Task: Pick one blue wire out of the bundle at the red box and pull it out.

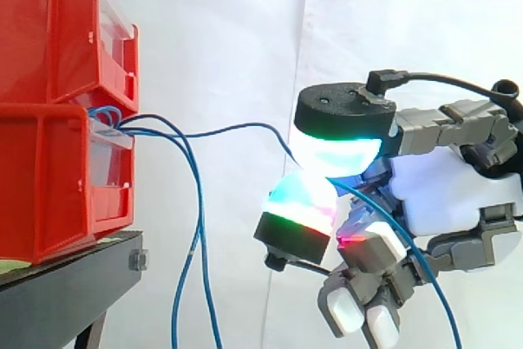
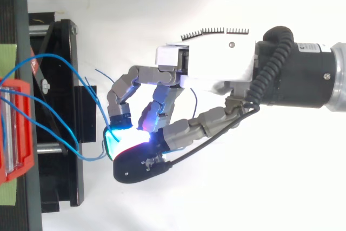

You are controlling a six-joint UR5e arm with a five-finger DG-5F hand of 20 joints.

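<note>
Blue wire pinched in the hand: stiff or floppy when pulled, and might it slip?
Likely floppy: the blue wire curves loosely from the red bin to the hand and droops beyond it. Probably light, being thin. It could slip, since only pads pinch it.

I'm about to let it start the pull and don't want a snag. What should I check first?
1. Hand shut on the blue wire: ok, pinched between glowing pads.
2. One wire in the pinch: ok, side view.
3. Other wires apart from the hand: ok, hanging by the stand.
4. Slack gone: not ok, the wire bows.
5. Wire free inside the red box: cannot tell.
</note>
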